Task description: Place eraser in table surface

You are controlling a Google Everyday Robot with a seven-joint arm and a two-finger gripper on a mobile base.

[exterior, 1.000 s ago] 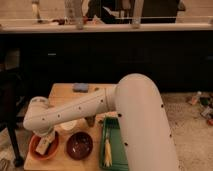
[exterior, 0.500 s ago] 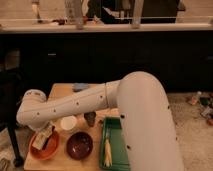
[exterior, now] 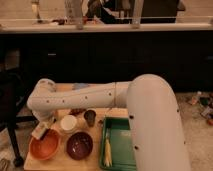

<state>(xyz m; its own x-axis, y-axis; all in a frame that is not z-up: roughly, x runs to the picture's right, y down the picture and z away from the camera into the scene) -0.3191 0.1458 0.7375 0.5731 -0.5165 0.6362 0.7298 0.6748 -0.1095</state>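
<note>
- While gripper (exterior: 46, 126) pinches eraser (exterior: 39, 131) near orange bowl (exterior: 44, 146) rim, shift it over bare table surface (exterior: 61, 161) first.
- Lower flat, then release; clear white cup (exterior: 68, 123).

The arm (exterior: 90, 95) stretches in from the right across the table surface (exterior: 60, 161). The gripper (exterior: 44, 126) hangs low by the left edge, clamped on the eraser (exterior: 39, 131), which is pale, tilted and just over the far rim of the orange bowl (exterior: 44, 147). 2 bowls up front: the orange one at the near-left corner, the dark bowl (exterior: 79, 145) beside it. The white cup (exterior: 68, 123) and dark cup (exterior: 90, 117) stand behind. The green tray (exterior: 122, 150) lies along the right edge.
</note>
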